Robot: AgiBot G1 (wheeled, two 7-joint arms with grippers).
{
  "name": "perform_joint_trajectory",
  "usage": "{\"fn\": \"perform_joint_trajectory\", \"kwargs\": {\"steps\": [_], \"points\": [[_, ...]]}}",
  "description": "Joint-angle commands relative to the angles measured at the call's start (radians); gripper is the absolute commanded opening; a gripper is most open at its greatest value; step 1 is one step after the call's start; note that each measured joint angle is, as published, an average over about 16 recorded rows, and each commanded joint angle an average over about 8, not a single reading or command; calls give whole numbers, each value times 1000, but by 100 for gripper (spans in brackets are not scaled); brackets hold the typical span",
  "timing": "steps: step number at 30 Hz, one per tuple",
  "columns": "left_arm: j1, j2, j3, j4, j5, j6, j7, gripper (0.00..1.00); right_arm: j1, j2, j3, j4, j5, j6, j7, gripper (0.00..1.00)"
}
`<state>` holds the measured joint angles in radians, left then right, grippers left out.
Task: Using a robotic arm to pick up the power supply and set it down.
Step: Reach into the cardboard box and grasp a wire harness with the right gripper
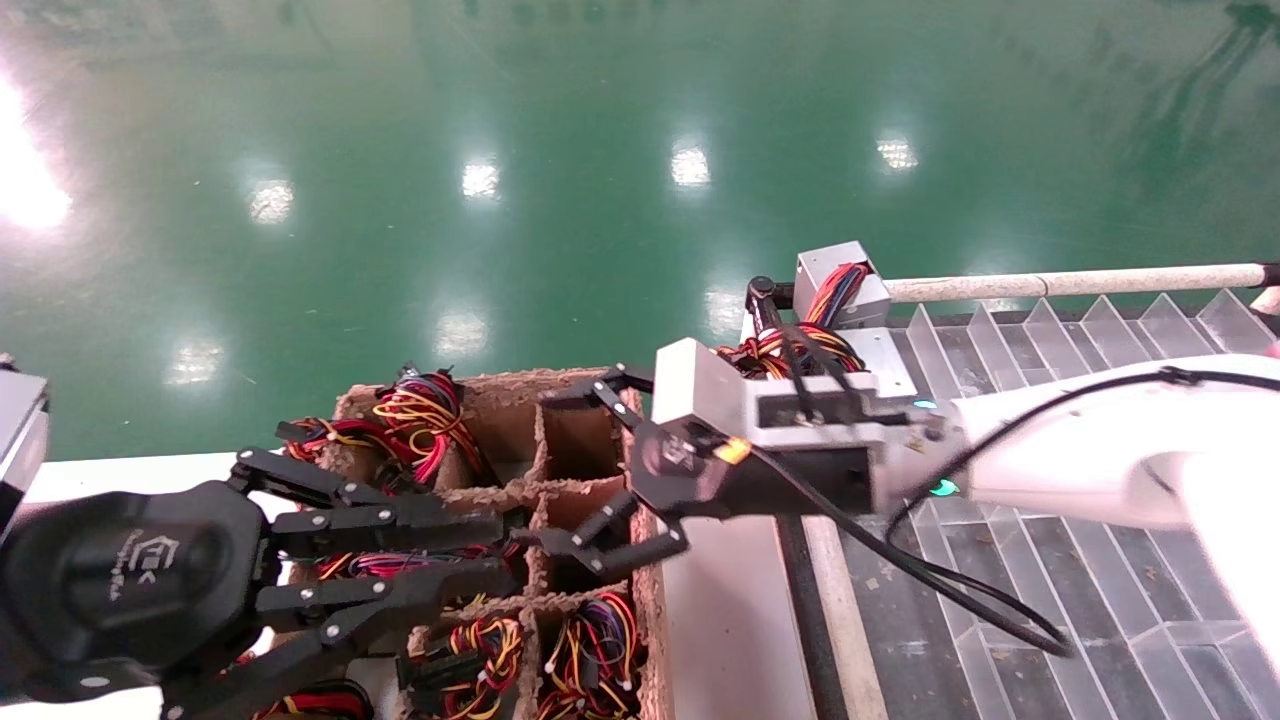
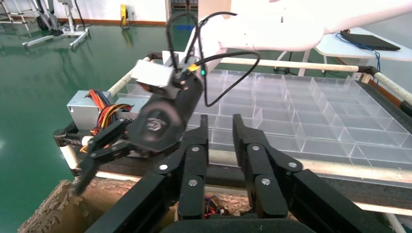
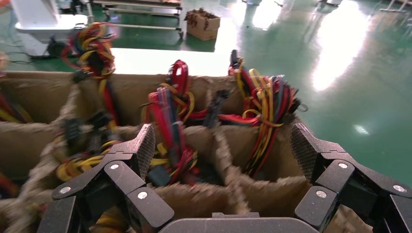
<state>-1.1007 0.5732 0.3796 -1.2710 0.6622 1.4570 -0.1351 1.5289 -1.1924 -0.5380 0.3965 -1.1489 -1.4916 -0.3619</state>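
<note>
above the cardboard crate [image 1: 640,600] right claw [image 1: 610,465] gapes, power supply [image 1: 838,285] behind.

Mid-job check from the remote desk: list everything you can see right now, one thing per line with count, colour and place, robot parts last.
Divided cardboard crate: one, brown, in front of the robot, below both end effectors.
Wire bundles: several, red, yellow, orange and purple with black connectors, sticking out of the crate cells; two cells look empty.
Power supplies: two visible, silver-grey, on the far corner of the tray, wires trailing.
Clear partitioned tray: one, transparent, to the right of the crate.
Floor: glossy green, beyond.
Left end effector: black, fingers nearly closed, over the crate's near cells.
Right end effector: black, on the white arm, fingers open over the crate's right edge, empty.
</note>
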Motion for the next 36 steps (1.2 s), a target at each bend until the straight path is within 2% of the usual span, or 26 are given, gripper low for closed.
{"fn": "perform_joint_trajectory", "kwargs": {"steps": [1, 3, 5, 6, 11, 16, 25, 36], "points": [[0, 0, 0, 0, 0, 0, 0, 0, 21, -34, -5, -60, -8, 4, -37, 34], [0, 0, 0, 0, 0, 0, 0, 0, 39, -59, -3, -109, -10, 38, -66, 12], [0, 0, 0, 0, 0, 0, 0, 0, 55, -83, -1, -153, -14, 81, -90, 2], [0, 0, 0, 0, 0, 0, 0, 0, 62, -94, 0, -172, -16, 104, -100, 0], [0, 0, 0, 0, 0, 0, 0, 0, 82, -143, 0, -234, -19, 193, -132, 0], [0, 0, 0, 0, 0, 0, 0, 0, 81, -165, -6, -233, -8, 215, -138, 0], [0, 0, 0, 0, 0, 0, 0, 0, 44, -177, -56, -142, 34, 249, -98, 0], [0, 0, 0, 0, 0, 0, 0, 0, 0, -180, -190, -15, 124, 367, -24, 0]]}}
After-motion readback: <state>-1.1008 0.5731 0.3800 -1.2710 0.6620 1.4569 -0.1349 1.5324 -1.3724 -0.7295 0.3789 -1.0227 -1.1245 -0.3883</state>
